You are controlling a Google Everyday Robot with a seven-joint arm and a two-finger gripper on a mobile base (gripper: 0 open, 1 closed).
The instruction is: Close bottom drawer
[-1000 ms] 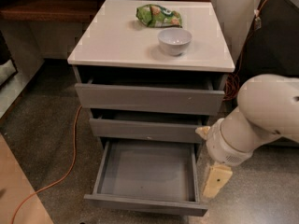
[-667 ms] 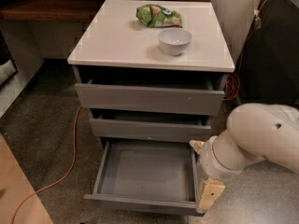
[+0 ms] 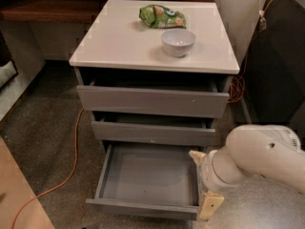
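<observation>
Standing in the middle of the scene, the table (image 3: 119,42) has a white top over three grey drawers. The robot's white arm (image 3: 257,156) reaches in from the right at the near edge. The bottom drawer (image 3: 147,175) is pulled well out toward the near side, its grey tray showing. The top drawer (image 3: 152,101) and middle drawer (image 3: 152,133) each stand slightly out. An orange cable (image 3: 76,147) runs along the floor left of the table. On the white top lie a green snack bag (image 3: 162,16) at the far side and a white bowl (image 3: 178,42) just nearer. The pincer (image 3: 209,205) hangs at the bottom drawer's near right corner; it is open, but whether it is touching the front cannot be told.
</observation>
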